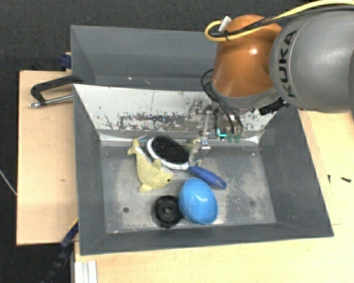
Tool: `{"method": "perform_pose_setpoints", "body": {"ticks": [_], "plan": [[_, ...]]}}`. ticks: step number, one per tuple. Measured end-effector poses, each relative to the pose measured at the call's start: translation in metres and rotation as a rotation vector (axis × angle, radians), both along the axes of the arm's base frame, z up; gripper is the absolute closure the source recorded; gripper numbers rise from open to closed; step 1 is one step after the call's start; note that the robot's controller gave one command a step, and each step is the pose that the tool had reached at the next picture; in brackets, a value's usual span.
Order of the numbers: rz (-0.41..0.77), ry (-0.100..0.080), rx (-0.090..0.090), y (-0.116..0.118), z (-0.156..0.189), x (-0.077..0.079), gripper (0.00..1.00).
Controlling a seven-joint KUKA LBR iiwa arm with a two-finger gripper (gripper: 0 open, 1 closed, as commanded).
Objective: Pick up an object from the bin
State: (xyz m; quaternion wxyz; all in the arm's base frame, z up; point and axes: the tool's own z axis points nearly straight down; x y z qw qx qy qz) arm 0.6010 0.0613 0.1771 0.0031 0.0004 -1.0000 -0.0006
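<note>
My gripper [205, 141] hangs below the orange cover at the back of the bin, its fingertips just right of the hairbrush's bristle head. A hairbrush [171, 152] with black bristles, a white rim and a blue handle lies slanted in the middle. Left of it rests a pale yellow soft toy [150, 171]. A blue egg-shaped thing [198, 201] lies in front of the brush handle, with a black round cap [167, 210] beside it on the left. I see nothing between the fingers.
The arm and its orange cover overhang the bin's back right. The bin's sloping walls close in on all sides, and bare floor lies to the right of the blue egg.
</note>
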Motion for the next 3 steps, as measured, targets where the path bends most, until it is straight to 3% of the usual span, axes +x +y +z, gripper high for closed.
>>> {"method": "perform_pose_setpoints", "body": {"ticks": [1,2,3], "plan": [[0.181,-0.026,0.002,0.004,-0.097,-0.002,0.0],[0.18,-0.029,0.004,0.005,-0.095,-0.001,1.0],[0.181,-0.019,0.0,0.005,0.044,-0.011,1.0]]}}
